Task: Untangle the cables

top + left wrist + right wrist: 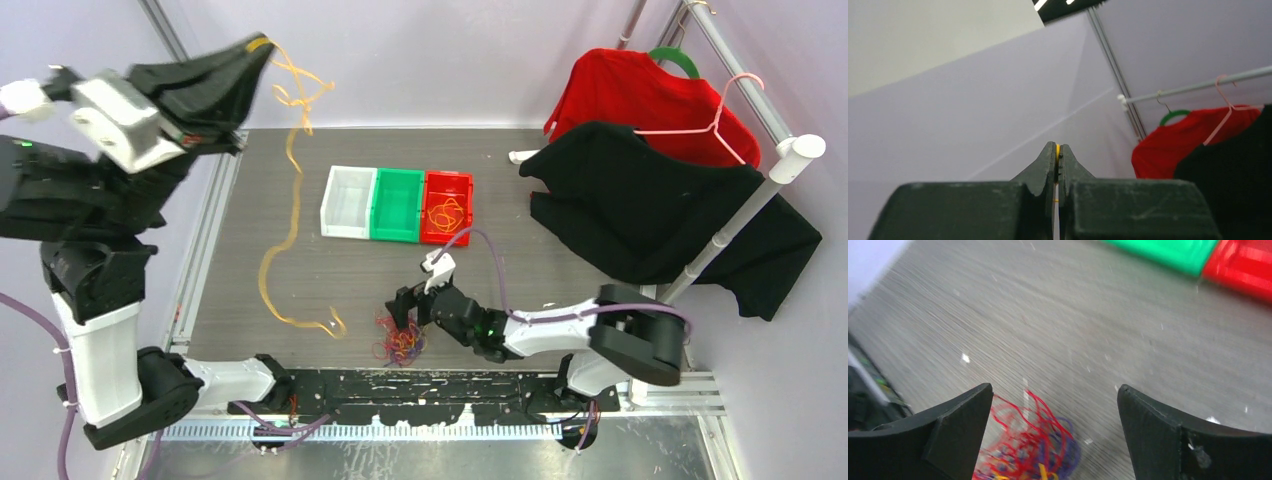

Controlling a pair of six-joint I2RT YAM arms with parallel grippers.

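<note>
Held high, the left arm's fingers (1045, 167) pinched one end of an orange-yellow cable (293, 190) that trailed down to the surface (560, 290). The right arm's fingers (960, 412), spread wide, hovered with the red-and-purple tangle (1035, 440) between them.

Left hand (1058, 148) raised high, fingers pinched together; right hand (1054, 390) low, fingers spread wide

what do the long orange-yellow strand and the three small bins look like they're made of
Long orange-yellow strand: seems a thin, soft cord or coated wire; it hangs limp in loose curls. Core unclear. White bin, green bin, red bin: likely rigid moulded plastic, given uniform bright colour, thin straight walls and slight sheen.
</note>
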